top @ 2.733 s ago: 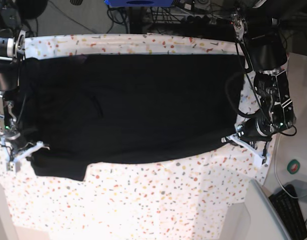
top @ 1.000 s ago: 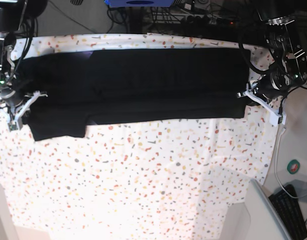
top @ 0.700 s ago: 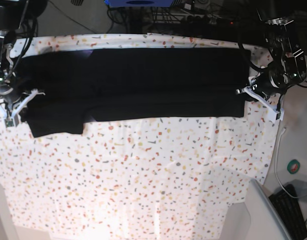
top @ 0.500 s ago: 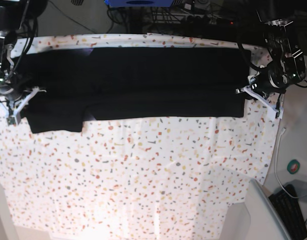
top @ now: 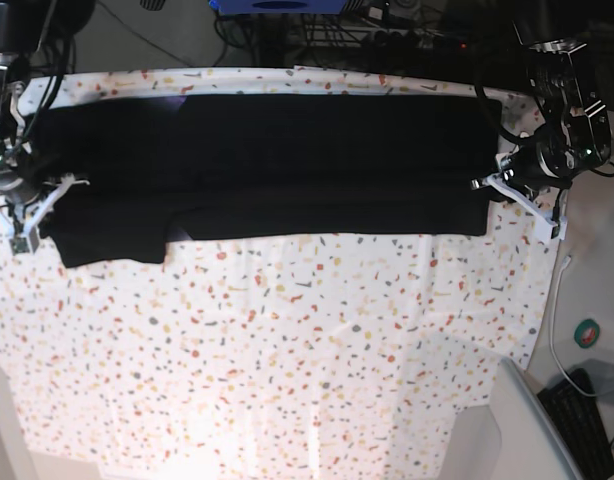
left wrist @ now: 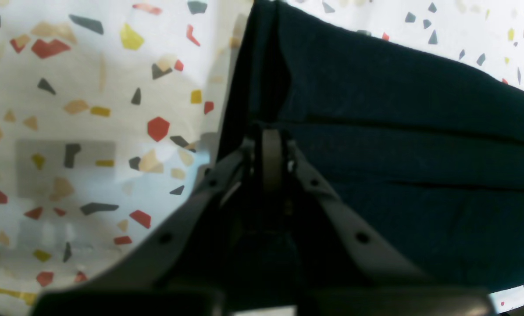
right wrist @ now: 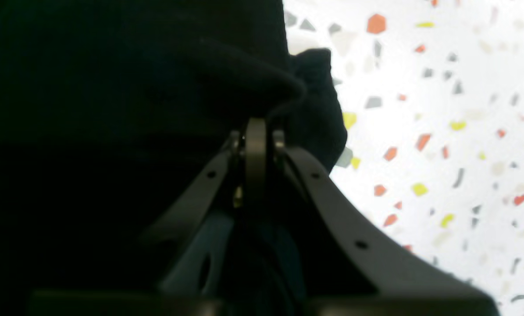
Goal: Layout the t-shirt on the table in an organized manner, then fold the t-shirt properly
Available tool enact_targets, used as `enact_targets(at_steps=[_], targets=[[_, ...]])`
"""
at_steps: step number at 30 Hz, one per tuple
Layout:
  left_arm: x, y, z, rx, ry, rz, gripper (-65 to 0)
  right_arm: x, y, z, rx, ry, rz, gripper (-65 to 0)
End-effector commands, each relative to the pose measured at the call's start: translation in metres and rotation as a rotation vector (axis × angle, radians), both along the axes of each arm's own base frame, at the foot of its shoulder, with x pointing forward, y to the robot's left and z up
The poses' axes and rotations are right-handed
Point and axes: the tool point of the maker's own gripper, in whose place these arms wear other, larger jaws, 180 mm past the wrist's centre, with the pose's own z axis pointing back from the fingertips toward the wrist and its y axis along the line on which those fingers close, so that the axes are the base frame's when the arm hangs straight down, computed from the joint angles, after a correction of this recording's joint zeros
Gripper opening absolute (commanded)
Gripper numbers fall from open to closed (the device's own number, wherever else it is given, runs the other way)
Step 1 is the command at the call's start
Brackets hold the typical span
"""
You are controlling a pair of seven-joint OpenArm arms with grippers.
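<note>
The t-shirt [top: 267,165] lies folded into a long black band along the far edge of the table [top: 287,360], its long axis running side to side across the base view, with 1 sleeve flap hanging lower at that view's left end; the left hand [top: 484,185] is clamped tight on the cloth at the band's right end, and the right hand [top: 59,187] is pinched closed on the cloth at the left end. Against the frame 2.7 s ago, the broad spread of shirt is now a narrower band, its near edge carried toward the far side; both hands sit farther back too.
</note>
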Motion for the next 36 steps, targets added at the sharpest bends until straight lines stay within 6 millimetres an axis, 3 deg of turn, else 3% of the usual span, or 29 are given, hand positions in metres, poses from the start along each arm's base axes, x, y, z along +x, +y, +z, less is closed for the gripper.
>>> enact_targets(at_steps=[1, 6, 13, 17, 25, 26, 28, 30, 32, 36], targets=[[0.010, 0.006, 0.012, 0.016, -0.044, 0.003, -65.0, 0.015, -0.009, 0.021, -0.027, -0.060, -0.002, -65.0], [0.011, 0.010, 0.014, 0.018, -0.051, 0.014, -65.0, 0.011, -0.008, 0.027, -0.047, -0.036, 0.005, -65.0], [0.015, 0.013, 0.017, 0.033, -0.056, 0.004, -65.0, -0.005, -0.001, 0.011, -0.023, 0.006, -0.006, -65.0], [0.015, 0.012, 0.016, 0.029, -0.051, 0.003, -65.0, -0.012, -0.007, 0.002, 0.005, 0.021, -0.064, -65.0], [0.014, 0.012, 0.015, 0.028, -0.048, 0.005, -64.5, -0.016, -0.015, 0.003, 0.005, 0.017, -0.096, -65.0], [0.014, 0.012, 0.015, 0.028, -0.048, 0.005, -57.6, -0.016, -0.014, 0.003, 0.008, 0.016, -0.097, -60.0], [0.014, 0.015, 0.016, 0.030, -0.050, 0.014, -46.2, -0.016, -0.014, 0.003, 0.009, 0.016, -0.097, -43.2], [0.014, 0.015, 0.016, 0.030, -0.051, 0.016, -42.1, -0.017, -0.010, 0.002, 0.018, 0.017, -0.097, -32.1], [0.014, 0.016, 0.016, 0.030, -0.051, 0.017, -42.1, -0.020, -0.008, 0.008, 0.027, -0.012, -0.117, -29.6], [0.012, 0.027, 0.020, 0.038, -0.062, 0.053, -42.1, -0.019, -0.003, 0.043, 0.039, -0.140, -0.189, -29.6]])
